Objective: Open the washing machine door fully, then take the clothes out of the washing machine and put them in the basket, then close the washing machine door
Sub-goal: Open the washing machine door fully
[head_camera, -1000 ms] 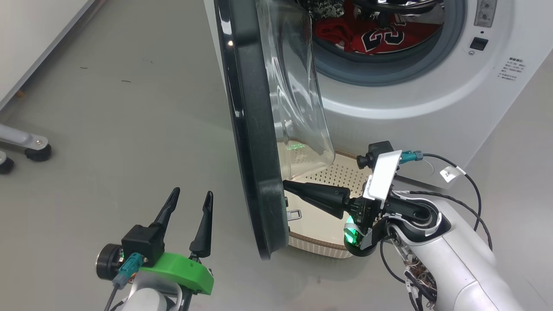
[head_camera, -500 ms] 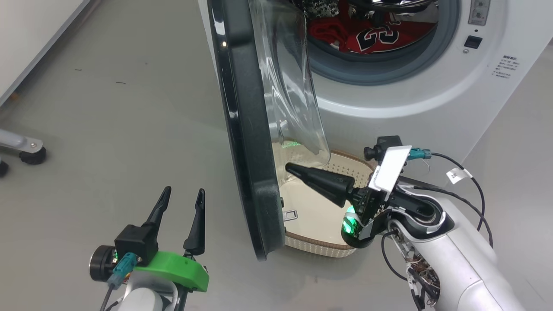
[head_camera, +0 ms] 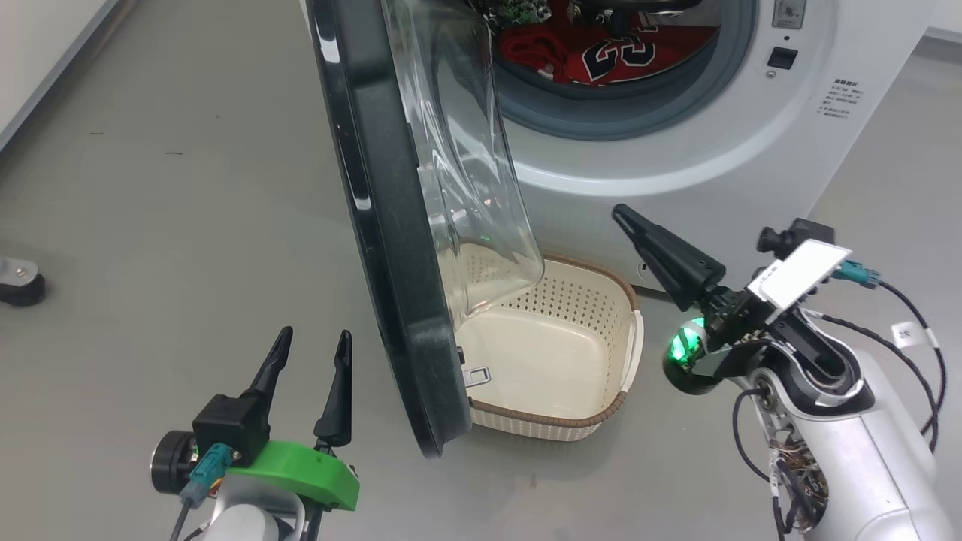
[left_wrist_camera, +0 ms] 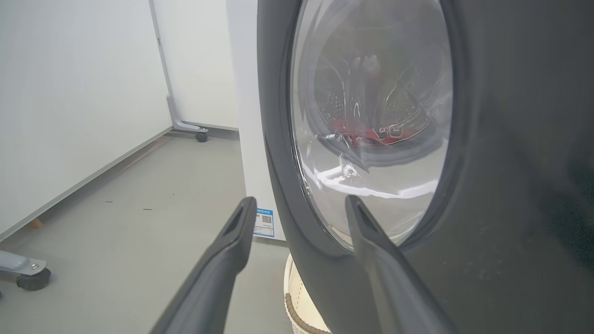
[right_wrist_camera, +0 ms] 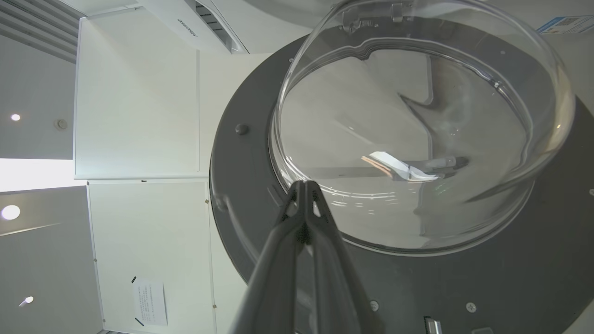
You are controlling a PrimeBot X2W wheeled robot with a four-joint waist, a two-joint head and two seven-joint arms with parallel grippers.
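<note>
Grey floor (head_camera: 188, 225), white wall (left_wrist_camera: 69, 93), perhaps castered stand (left_wrist_camera: 28, 276)

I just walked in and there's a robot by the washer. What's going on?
It's meant to empty the washer. The door stands swung out, and the red clothes are still inside. The basket sits on the floor under the door, empty. The right gripper is shut and holds nothing, up beside the basket. The left gripper is open on the door's other side, empty too.
</note>
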